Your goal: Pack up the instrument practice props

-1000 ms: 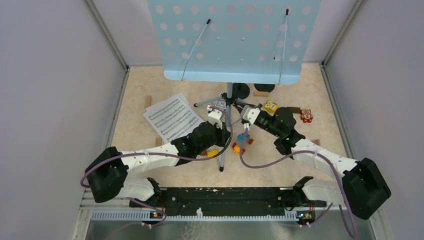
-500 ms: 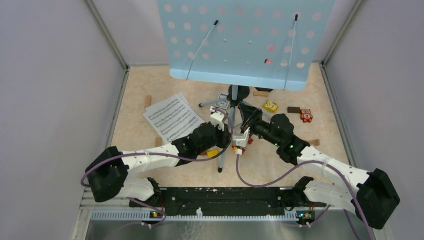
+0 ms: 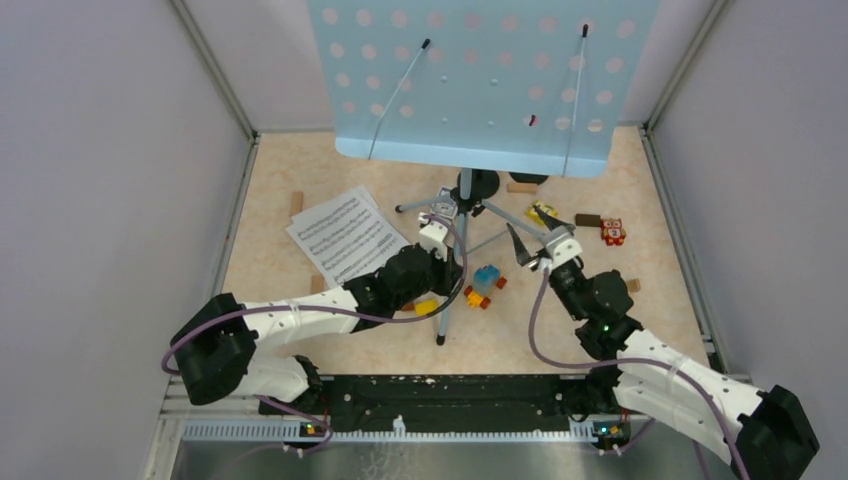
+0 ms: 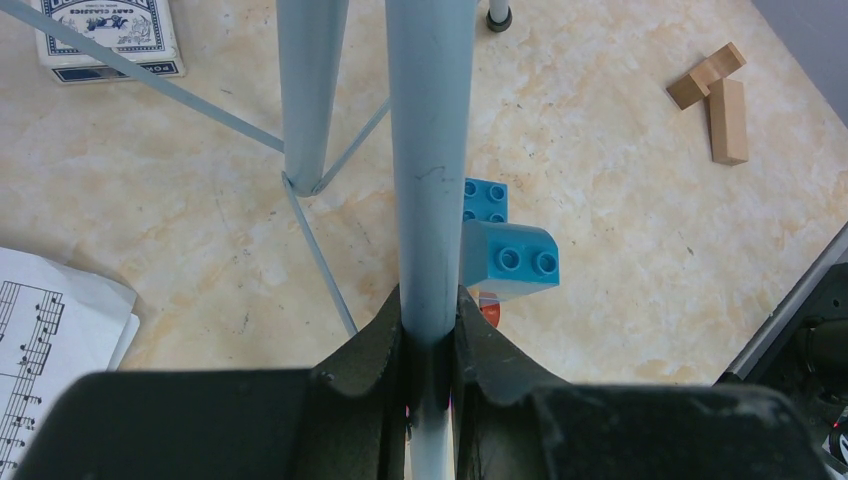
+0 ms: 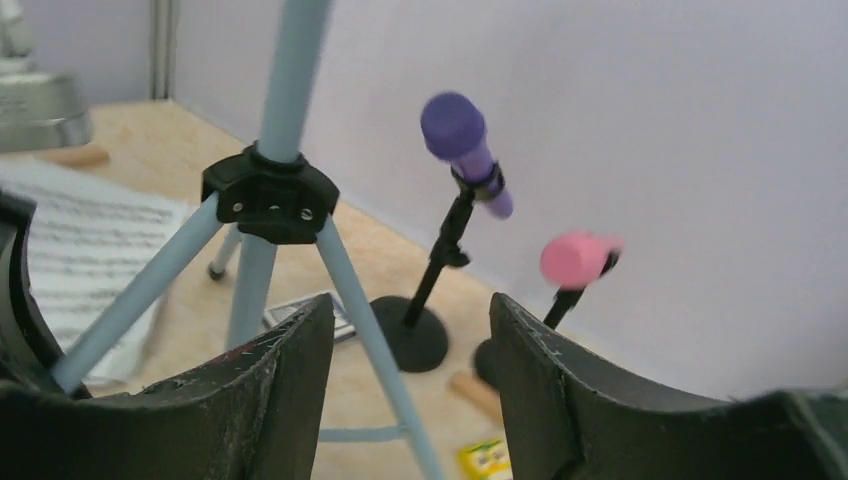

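left gripper (image 4: 430,325) clamping on the smooth pale blue pole (image 4: 430,150), perforated music desk (image 3: 480,80) tilting overhead | right gripper (image 3: 535,238) gaping wide, gripping nothing, hovering just right of the tripod legs (image 5: 355,310) | purple microphone (image 5: 462,140) and pink microphone (image 5: 575,257) standing beyond it in black round-based holders (image 5: 410,335)

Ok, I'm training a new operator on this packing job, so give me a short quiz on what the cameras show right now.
1. True or false: the left gripper is clamped on a stand tube.
2. What does the right gripper hold? A a music sheet; B a toy brick; C nothing.
3. Fill in: the purple microphone and the pink microphone each sit in a black ___.
Key: 1 true; 2 C, its jaws are open and empty; 3 holder.
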{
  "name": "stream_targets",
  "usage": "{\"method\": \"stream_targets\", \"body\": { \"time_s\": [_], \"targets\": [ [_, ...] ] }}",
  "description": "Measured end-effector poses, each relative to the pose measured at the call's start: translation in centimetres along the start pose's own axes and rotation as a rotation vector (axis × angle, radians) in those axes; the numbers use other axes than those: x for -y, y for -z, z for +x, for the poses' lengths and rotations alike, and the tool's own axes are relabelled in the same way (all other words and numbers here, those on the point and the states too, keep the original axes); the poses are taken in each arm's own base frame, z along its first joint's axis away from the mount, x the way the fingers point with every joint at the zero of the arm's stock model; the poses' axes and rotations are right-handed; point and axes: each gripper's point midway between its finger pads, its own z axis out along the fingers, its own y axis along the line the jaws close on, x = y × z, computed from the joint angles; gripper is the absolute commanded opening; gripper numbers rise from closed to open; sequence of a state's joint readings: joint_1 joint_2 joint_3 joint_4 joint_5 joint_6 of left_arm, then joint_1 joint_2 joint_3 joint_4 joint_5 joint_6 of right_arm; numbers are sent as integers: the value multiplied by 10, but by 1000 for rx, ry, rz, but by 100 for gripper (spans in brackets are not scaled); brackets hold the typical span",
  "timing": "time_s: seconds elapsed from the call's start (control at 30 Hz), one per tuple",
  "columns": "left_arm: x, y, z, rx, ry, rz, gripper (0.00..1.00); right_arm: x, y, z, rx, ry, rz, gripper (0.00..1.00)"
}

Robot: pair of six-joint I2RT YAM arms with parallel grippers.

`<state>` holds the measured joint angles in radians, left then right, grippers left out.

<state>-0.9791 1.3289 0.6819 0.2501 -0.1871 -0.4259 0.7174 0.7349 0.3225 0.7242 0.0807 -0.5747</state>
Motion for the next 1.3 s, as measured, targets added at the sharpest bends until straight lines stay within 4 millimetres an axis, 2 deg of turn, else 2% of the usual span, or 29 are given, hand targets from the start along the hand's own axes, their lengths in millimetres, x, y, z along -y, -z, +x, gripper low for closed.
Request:
{"method": "stream_targets", "body": {
  "time_s": [0.17, 0.27, 0.4, 0.6, 0.7, 0.87, 1.07, 1.3],
  "targets": [
    [0, 0, 0, -1, 1, -1, 0, 17, 16, 28, -118, -611, 293, 56],
    [0, 0, 0, -1, 1, 0, 0, 21, 17, 38, -201, -935, 448, 56],
    [0, 0, 0, -1, 2, -1, 0, 11, 8, 38, -244, -1289, 540, 55],
    [0, 0, 0, -1, 2, -1, 0, -12, -5, 55, -311, -1658, 539, 55],
    [0, 0, 0, -1, 2, -1, 0, -15, -17, 54, -304, -1802, 500, 56],
    [0, 0, 0, -1, 2, -1, 0, -25, -32, 38, -279, -1953, 380, 56],
    [0, -1, 0, -1, 2, -1, 0, -33, -38, 23, -279, -2013, 276, 44],
    [0, -1, 0, -2, 1, -1, 0, -51, -42, 31, -348, -2027, 225, 42]
  ]
}}
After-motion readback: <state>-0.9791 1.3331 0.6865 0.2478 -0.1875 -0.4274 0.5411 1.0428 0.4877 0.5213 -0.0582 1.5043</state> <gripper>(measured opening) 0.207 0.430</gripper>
